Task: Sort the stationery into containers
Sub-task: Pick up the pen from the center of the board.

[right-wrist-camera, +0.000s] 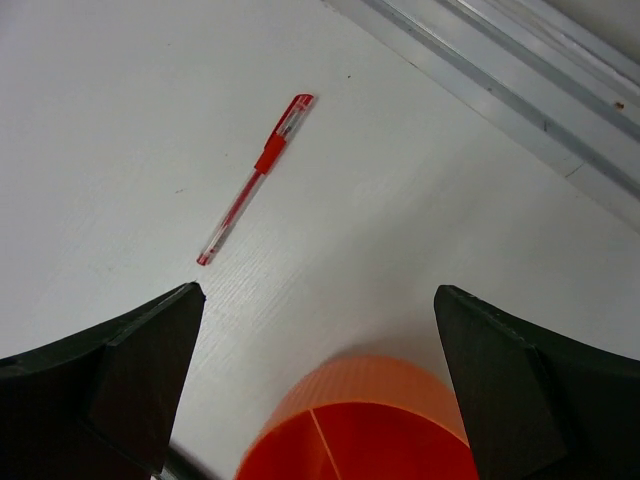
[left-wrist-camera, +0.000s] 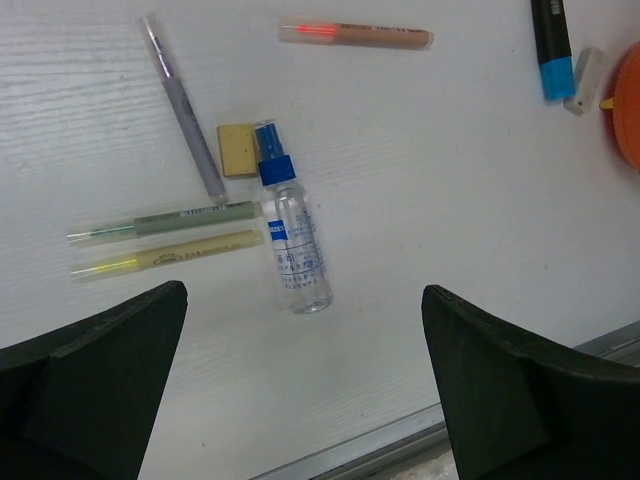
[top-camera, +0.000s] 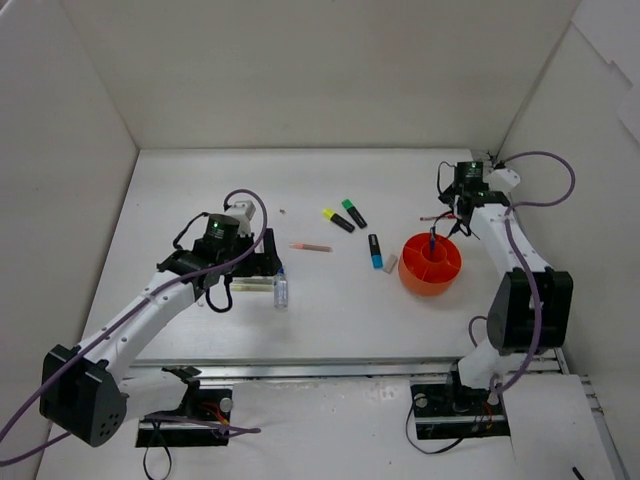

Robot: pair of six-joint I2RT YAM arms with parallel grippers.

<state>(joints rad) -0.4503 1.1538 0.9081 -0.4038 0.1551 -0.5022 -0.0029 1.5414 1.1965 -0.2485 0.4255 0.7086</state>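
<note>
The orange-red pot [top-camera: 430, 268] stands right of centre, with a dark thin pen upright in it. My right gripper [top-camera: 461, 222] is open and empty just behind the pot [right-wrist-camera: 370, 425]; a red pen [right-wrist-camera: 255, 178] lies on the table beyond its fingers. My left gripper [top-camera: 247, 272] is open and empty above a clear blue-capped tube [left-wrist-camera: 292, 240]. Beside the tube lie a tan eraser [left-wrist-camera: 237, 149], a grey pen [left-wrist-camera: 183, 105], a green pen [left-wrist-camera: 165, 221] and a yellow pen [left-wrist-camera: 165, 256]. A yellow-capped highlighter [top-camera: 338, 220], a green-capped one [top-camera: 354, 213] and a blue-capped one [top-camera: 374, 251] lie mid-table.
An orange-brown pen [left-wrist-camera: 355, 36] lies between the left items and the highlighters. A small white eraser [top-camera: 390, 263] lies next to the blue-capped highlighter. White walls close the table at the back and both sides. A metal rail [left-wrist-camera: 420, 440] runs along the near edge.
</note>
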